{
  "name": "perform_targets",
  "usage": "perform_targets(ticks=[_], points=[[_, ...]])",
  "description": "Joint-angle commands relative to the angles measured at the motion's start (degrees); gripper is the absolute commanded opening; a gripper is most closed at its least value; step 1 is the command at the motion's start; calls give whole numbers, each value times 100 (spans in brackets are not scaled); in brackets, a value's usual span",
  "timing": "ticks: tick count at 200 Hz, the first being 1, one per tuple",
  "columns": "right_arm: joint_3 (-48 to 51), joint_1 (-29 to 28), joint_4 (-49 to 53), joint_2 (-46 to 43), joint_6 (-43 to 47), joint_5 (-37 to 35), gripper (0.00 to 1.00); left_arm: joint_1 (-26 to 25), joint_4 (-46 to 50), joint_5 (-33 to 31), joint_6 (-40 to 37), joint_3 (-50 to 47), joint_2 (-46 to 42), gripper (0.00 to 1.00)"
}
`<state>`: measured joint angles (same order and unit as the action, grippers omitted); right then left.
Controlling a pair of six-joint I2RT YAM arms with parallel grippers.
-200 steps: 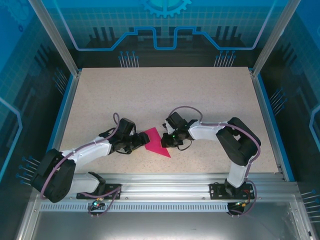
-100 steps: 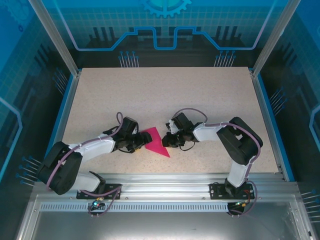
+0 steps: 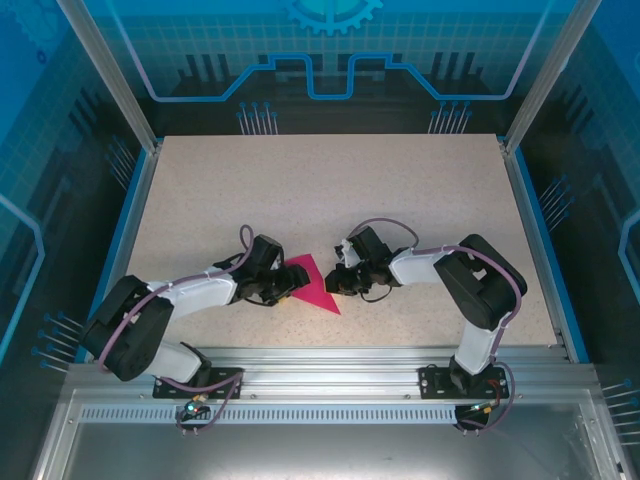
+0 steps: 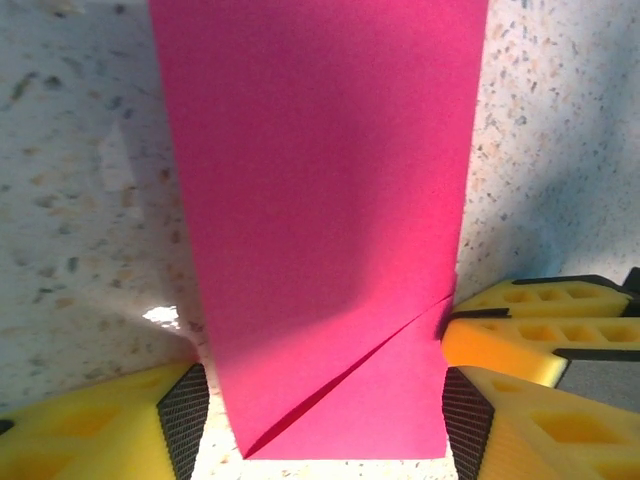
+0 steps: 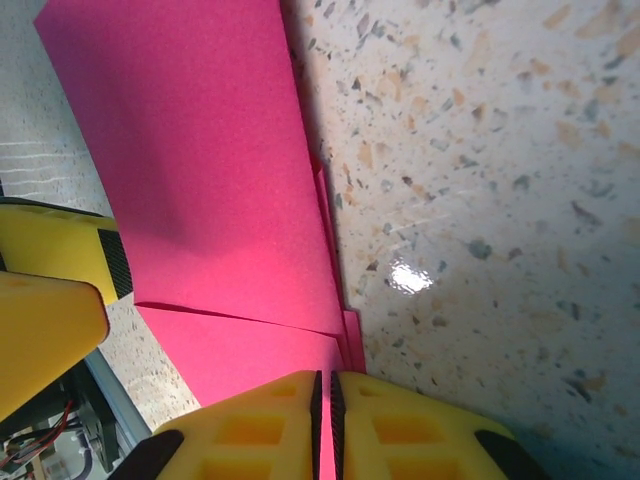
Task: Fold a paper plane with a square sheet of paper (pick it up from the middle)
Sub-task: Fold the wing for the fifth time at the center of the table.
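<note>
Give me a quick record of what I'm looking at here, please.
Object: pink paper, lying on the table
Fold: a diagonal flap edge shows at the end near the left gripper
Left gripper: open, straddling the paper
Right gripper: shut, pinching the paper's edge
Stage: partly folded

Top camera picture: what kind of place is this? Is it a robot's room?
Most likely a robot lab test booth. A left arm and a right arm are bolted to a metal rail. Blue-patterned walls on metal posts fence the speckled table, and pink paper lies between the arms.
</note>
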<state>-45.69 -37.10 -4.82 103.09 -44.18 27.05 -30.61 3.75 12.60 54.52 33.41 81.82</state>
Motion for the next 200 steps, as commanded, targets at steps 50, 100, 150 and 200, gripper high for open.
perform_targets(ticks=[50,100,150,200], points=[[276,165,18,210,-46,-178,14,-56,-466,144,131,177,108,58],[204,143,39,108,145,-235,17,-49,-131,-79,-169,446,378,33],[74,44,488,-491,642,-735,20,-50,216,50,-250,807,710,11],[412,-314,676,-1642,1571,-1698,30,-49,722,150,-284,1181,809,5]])
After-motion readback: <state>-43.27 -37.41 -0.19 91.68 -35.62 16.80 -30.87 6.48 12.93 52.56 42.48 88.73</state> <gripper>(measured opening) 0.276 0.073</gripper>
